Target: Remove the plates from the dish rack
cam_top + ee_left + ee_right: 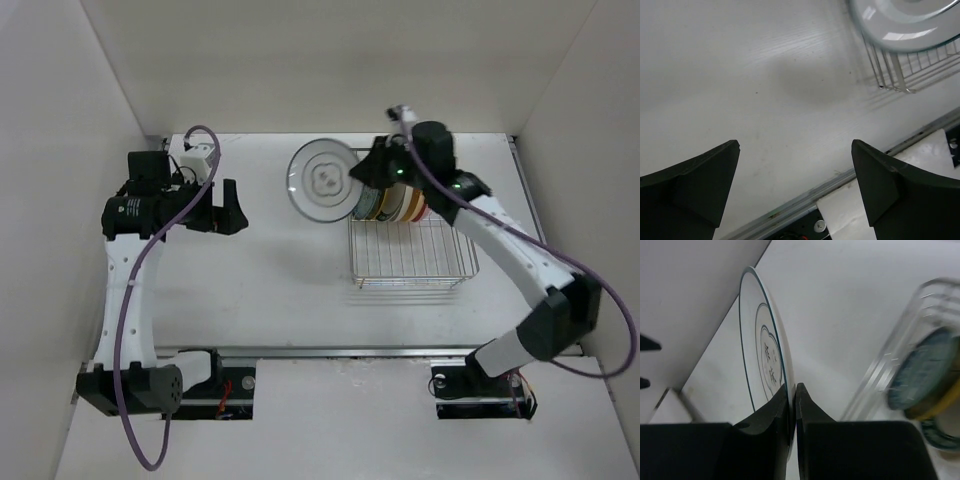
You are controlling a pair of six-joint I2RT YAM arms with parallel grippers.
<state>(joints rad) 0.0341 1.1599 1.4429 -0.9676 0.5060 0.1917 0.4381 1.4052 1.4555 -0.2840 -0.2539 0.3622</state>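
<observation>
several plates [398, 206] stand on edge at the twelve o'clock end of the dish rack [412, 262]; the right gripper [362, 180] pinches a white teal-rimmed plate [322, 180] at the rack's ten o'clock; the left gripper [232, 207] gapes wide, empty, at nine o'clock

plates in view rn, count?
7, at least. One white plate is gripped by the right gripper at the rack's far-left corner. About six plates stand edge-on, packed together at its far end; more may be hidden between them.

White arms [500, 235] with black joints [560, 320] trail purple cables [119, 340].
</observation>
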